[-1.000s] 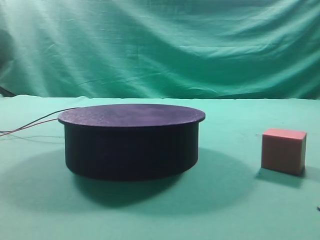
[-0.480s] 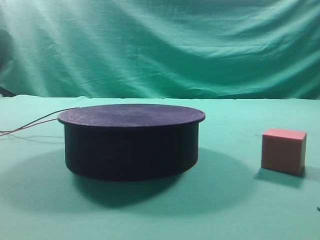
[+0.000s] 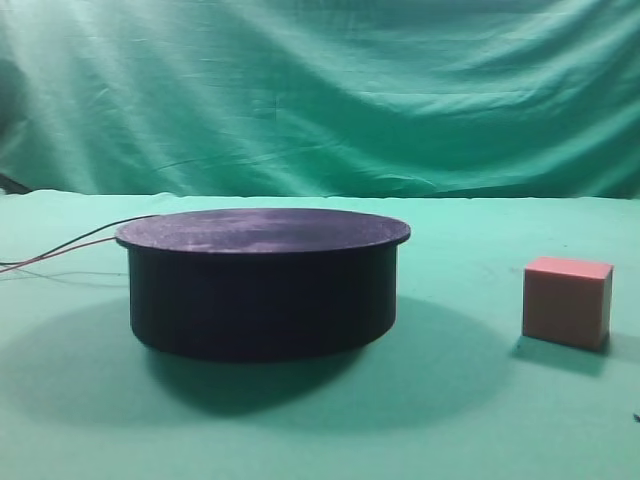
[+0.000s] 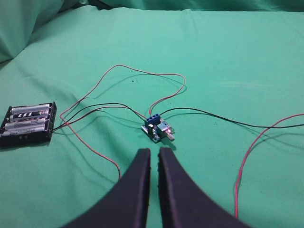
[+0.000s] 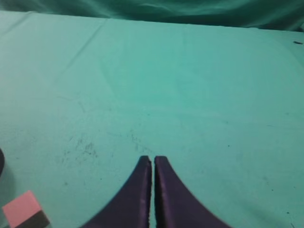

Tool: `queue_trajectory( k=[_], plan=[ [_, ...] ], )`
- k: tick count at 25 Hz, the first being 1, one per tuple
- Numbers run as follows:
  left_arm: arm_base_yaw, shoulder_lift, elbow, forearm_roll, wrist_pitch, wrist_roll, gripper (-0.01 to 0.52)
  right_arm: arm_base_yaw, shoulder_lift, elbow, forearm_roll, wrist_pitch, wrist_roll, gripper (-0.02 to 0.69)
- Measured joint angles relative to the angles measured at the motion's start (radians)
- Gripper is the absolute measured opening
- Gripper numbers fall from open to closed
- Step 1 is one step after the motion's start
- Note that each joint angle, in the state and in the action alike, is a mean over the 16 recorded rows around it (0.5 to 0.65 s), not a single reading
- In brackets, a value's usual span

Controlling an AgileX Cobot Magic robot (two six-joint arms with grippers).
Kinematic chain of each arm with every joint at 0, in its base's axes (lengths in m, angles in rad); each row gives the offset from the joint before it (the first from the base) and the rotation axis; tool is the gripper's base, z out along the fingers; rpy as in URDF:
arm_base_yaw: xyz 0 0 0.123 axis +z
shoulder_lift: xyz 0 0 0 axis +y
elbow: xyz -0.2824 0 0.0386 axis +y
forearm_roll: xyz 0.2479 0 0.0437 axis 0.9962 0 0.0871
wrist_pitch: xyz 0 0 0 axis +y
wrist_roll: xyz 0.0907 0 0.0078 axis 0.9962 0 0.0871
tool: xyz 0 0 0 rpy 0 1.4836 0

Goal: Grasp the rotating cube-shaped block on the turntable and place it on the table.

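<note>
The salmon-pink cube-shaped block [image 3: 567, 301] stands on the green cloth table [image 3: 460, 420], to the right of the black turntable [image 3: 262, 280] and apart from it. The turntable's flat top is bare. The block also shows at the lower left corner of the right wrist view [image 5: 24, 211]. My right gripper [image 5: 153, 160] is shut and empty above bare cloth, to the right of the block. My left gripper [image 4: 154, 152] is shut, with a thin gap between the tips, and empty over the cloth. Neither gripper shows in the exterior high view.
Red and black wires [image 3: 60, 248] trail off the turntable's left side. In the left wrist view a small blue circuit board [image 4: 157, 128] lies just ahead of my fingertips, wired to a black battery holder [image 4: 27, 123] at the left. A green curtain [image 3: 320, 90] hangs behind.
</note>
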Motion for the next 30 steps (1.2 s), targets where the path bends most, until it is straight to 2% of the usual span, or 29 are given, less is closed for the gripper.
queue_trajectory(
  k=[10, 30],
  plan=[
    [0.0, 0.0, 0.0, 0.0, 0.0, 0.0, 0.0, -0.013, -0.188, 0.067, -0.003, 0.085, -0.009, 0.0],
    [0.0, 0.0, 0.0, 0.0, 0.0, 0.0, 0.0, -0.013, -0.198, 0.068, -0.006, 0.117, -0.012, 0.0]
  ],
)
